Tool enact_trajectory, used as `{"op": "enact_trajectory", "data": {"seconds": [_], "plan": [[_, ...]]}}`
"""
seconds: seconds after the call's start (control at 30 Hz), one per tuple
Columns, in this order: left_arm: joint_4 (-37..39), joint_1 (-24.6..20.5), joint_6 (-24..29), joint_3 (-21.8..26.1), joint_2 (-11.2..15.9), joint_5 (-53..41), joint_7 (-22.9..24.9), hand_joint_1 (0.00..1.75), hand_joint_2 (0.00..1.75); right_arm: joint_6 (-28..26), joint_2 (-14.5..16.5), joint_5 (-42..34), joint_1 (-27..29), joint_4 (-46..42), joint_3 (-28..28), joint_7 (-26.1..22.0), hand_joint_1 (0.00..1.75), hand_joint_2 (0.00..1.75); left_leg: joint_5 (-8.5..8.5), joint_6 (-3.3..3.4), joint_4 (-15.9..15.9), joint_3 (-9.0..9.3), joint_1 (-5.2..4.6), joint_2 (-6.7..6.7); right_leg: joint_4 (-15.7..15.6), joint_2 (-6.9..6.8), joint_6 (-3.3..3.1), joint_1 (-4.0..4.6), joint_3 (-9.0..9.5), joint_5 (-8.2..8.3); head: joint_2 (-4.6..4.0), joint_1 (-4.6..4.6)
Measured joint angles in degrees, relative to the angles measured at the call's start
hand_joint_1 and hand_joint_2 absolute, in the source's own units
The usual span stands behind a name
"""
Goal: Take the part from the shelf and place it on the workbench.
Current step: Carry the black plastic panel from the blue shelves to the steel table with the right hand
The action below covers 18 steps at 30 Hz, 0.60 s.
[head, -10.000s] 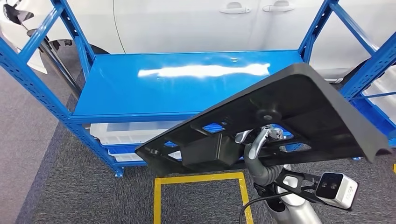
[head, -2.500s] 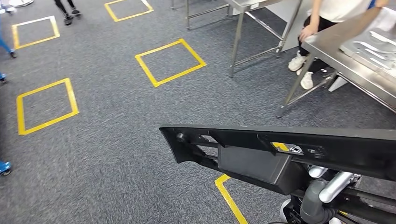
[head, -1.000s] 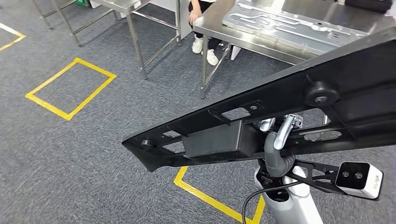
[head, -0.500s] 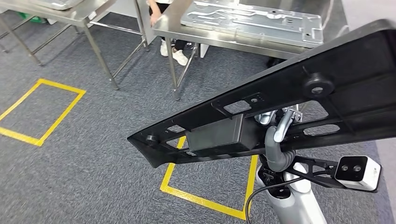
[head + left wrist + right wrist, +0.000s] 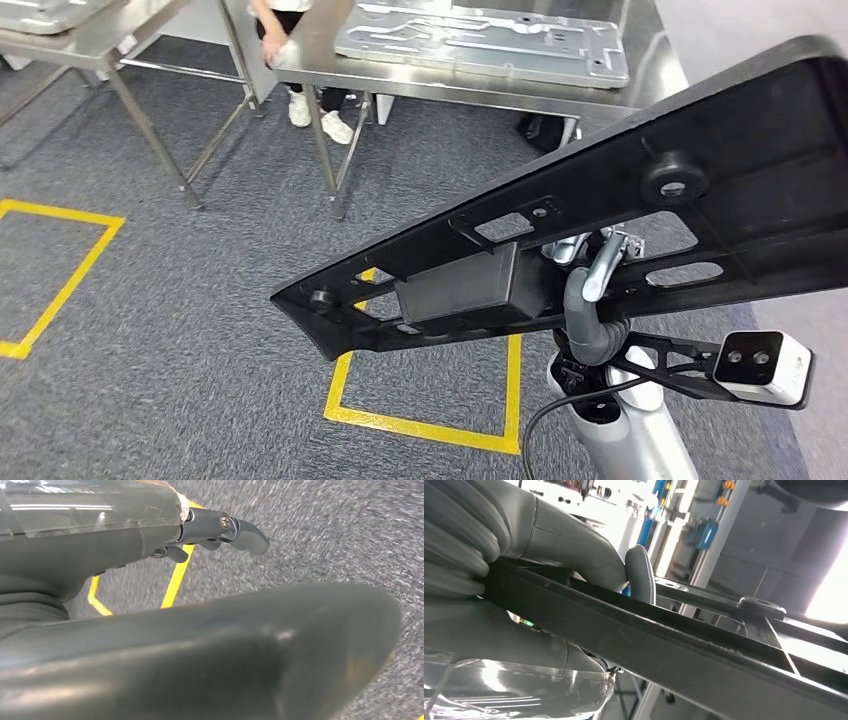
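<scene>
Grey speckled carpet (image 5: 180, 300) covers the floor, marked with a yellow tape square (image 5: 430, 425) just below the robot's view. At the far side stands a stainless-steel workbench (image 5: 440, 80) on thin metal legs, bearing a flat, stamped silver metal plate (image 5: 480, 42); a second steel table (image 5: 70, 40) stands to its left, and a person's white shoes (image 5: 320, 115) show between them. Nearest, a long black moulded plastic part (image 5: 620, 220) with cut-outs and a boxy block on its underside slants across the head view, held in the air, well short of the workbench. The right hand (image 5: 590, 285) grips it from beneath; the wrist view shows its thumb (image 5: 640, 575) and fingers clamped on the part's edge. The left hand (image 5: 200, 600) hangs over the carpet, its fingers (image 5: 235, 530) loosely extended and holding nothing.
</scene>
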Motion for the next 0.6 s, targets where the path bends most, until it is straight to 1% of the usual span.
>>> {"op": "enact_trajectory", "data": {"seconds": [0.1, 0.17, 0.2, 0.23, 0.3, 0.33, 0.37, 0.4, 0.43, 0.47, 0.5, 0.53, 0.57, 0.6], "plan": [[0.0, 0.03, -0.01, 0.04, 0.01, 0.0, -0.01, 0.0, 0.0, -0.07, 0.0, 0.08, 0.01, 0.01, 0.0, 0.01, 1.75, 1.75, -0.01, 0.01, 0.01, -0.02, -0.02, 0.13, 1.0, -0.04, 0.04, -0.01, -0.5, -0.31, 0.0, -0.02], [0.0, 0.05, -0.06, 0.16, 0.03, 0.0, -0.04, 0.0, 0.0, -0.4, -0.03, 0.45, 0.07, 0.08, -0.01, 0.08, 1.75, 1.75, -0.06, 0.0, 0.04, -0.04, -0.06, 0.7, 2.41, -0.12, 0.11, -0.05, -1.16, -0.24, 0.0, -0.02], [0.0, -0.01, -0.16, 0.22, 0.04, 0.0, -0.08, 0.0, 0.0, -0.61, -0.04, 0.76, 0.12, 0.13, -0.02, 0.14, 1.75, 1.75, -0.11, -0.06, 0.07, 0.0, -0.08, 1.1, 0.51, -0.19, 0.05, -0.06, -0.06, 1.12, 0.0, -0.02], [0.0, -0.13, -0.38, 0.27, 0.04, -0.02, -0.14, 0.0, 0.0, -0.76, -0.06, 1.1, 0.15, 0.13, -0.05, 0.15, 1.75, 1.75, -0.22, -0.37, 0.13, 0.06, -0.19, 1.49, -3.75, -0.42, -0.35, 0.12, 2.28, 2.94, 0.0, -0.02], [0.0, -0.34, -0.82, 0.29, 0.04, -0.08, -0.25, 0.0, 0.0, -0.81, -0.07, 1.52, 0.24, 0.08, -0.15, 0.1, 1.75, 1.75, -0.43, -1.17, 0.14, 0.29, -0.39, 1.92, -12.62, -0.74, -1.37, 0.57, 7.09, 6.15, 0.0, -0.02], [0.0, -0.4, -0.98, 0.3, 0.03, -0.16, -0.28, 0.0, 0.0, -0.79, -0.07, 1.61, 0.28, 0.01, -0.23, 0.07, 1.75, 1.75, -0.55, -1.67, 0.1, 0.42, -0.48, 1.99, -14.85, -0.78, -1.93, 0.67, 8.27, 6.58, 0.0, -0.02], [0.0, -0.42, -1.03, 0.31, 0.03, -0.3, -0.29, 0.0, 0.0, -0.79, -0.06, 1.66, 0.33, -0.05, -0.31, 0.07, 1.75, 1.75, -0.79, -1.98, 0.31, 0.44, -0.42, 1.87, -15.08, -0.66, -2.22, 0.55, 8.42, 6.67, 0.0, -0.02], [0.0, -0.45, -1.09, 0.31, 0.02, -0.45, -0.3, 0.0, 0.0, -0.79, -0.05, 1.71, 0.34, -0.1, -0.37, 0.06, 1.75, 1.75, -1.48, -2.25, 1.23, 0.1, -0.37, 1.66, -15.33, -0.59, -2.56, 0.4, 8.6, 6.76, 0.0, -0.02], [0.0, -0.45, -1.14, 0.31, 0.03, -0.6, -0.31, 0.0, 0.0, -0.79, -0.04, 1.77, 0.35, -0.15, -0.43, 0.05, 1.75, 1.75, -2.72, -2.47, 3.29, -0.79, -0.31, 1.35, -15.57, -0.55, -2.9, 0.24, 8.78, 6.8, 0.0, -0.02], [0.0, -0.42, -1.19, 0.31, 0.05, -0.71, -0.32, 0.0, 0.0, -0.79, -0.02, 1.85, 0.4, -0.16, -0.46, 0.05, 1.75, 1.75, -4.44, -2.62, 6.6, -2.34, -0.24, 1.01, -15.65, -0.53, -3.18, 0.23, 8.87, 6.74, 0.0, -0.02], [0.0, -0.35, -1.25, 0.31, 0.07, -0.77, -0.34, 0.0, 0.0, -0.79, -0.01, 1.95, 0.51, -0.16, -0.49, 0.05, 1.75, 1.75, -6.19, -2.76, 10.6, -4.33, -0.23, 0.82, -15.66, -0.45, -3.43, 0.27, 8.9, 6.63, 0.0, -0.02], [0.0, -0.27, -1.32, 0.31, 0.09, -0.81, -0.37, 0.0, 0.0, -0.8, 0.0, 2.08, 0.7, -0.15, -0.5, 0.05, 1.75, 1.75, -7.39, -2.89, 14.21, -6.22, -0.21, 0.72, -15.65, -0.31, -3.55, 0.31, 8.94, 6.51, 0.0, -0.02], [0.0, -0.2, -1.37, 0.31, 0.11, -0.87, -0.41, 0.0, 0.0, -0.8, 0.0, 2.23, 0.91, -0.15, -0.53, 0.05, 1.75, 1.75, -7.57, -2.97, 16.25, -7.44, -0.19, 0.67, -15.64, -0.13, -3.55, 0.34, 9.04, 6.4, 0.0, -0.02], [0.0, -0.15, -1.4, 0.31, 0.11, -0.94, -0.45, 0.0, 0.0, -0.8, 0.0, 2.35, 1.07, -0.15, -0.55, 0.05, 1.75, 1.75, -6.58, -2.99, 16.04, -7.58, -0.16, 0.67, -15.61, 0.08, -3.48, 0.36, 9.21, 6.27, 0.0, -0.02]]}}
